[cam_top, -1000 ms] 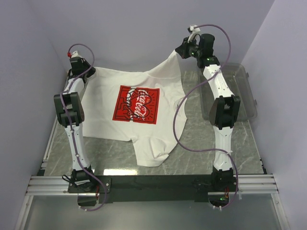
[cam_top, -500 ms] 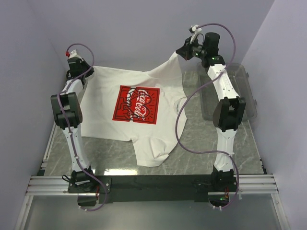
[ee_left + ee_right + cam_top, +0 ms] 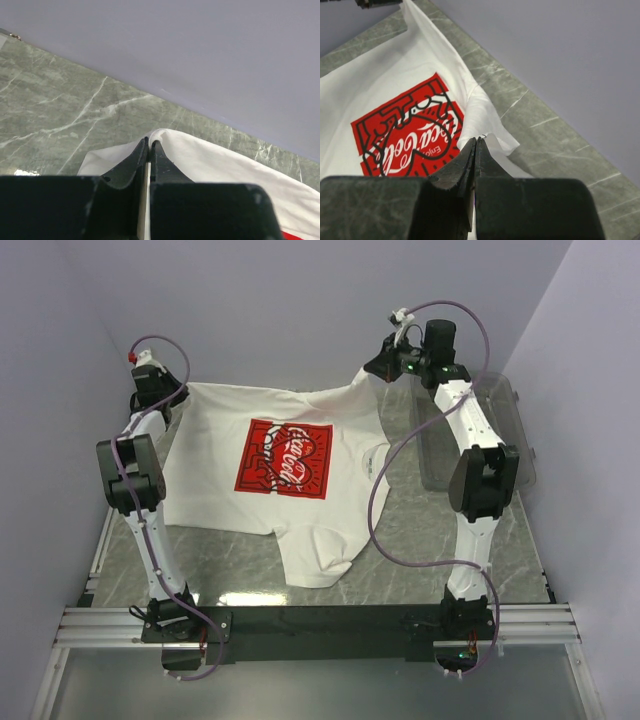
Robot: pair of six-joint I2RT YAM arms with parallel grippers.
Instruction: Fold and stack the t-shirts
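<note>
The left claw (image 3: 149, 143), pinched shut on an edge of the white t-shirt (image 3: 215, 470), sits at ten o'clock. The right claw (image 3: 476, 141), clamped on another edge, sits at one o'clock. The shirt stretches between them, print up, trailing onto the worktop (image 3: 430, 530).

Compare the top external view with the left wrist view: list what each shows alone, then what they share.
Only top external: both arms whole, the right gripper holding a raised far corner of the white t-shirt, the whole red print, and the clear bin at the right. Only left wrist: close up, the left gripper pinched shut on a fold of white fabric. Both: the shirt, that gripper, the marble table and the back wall.
</note>
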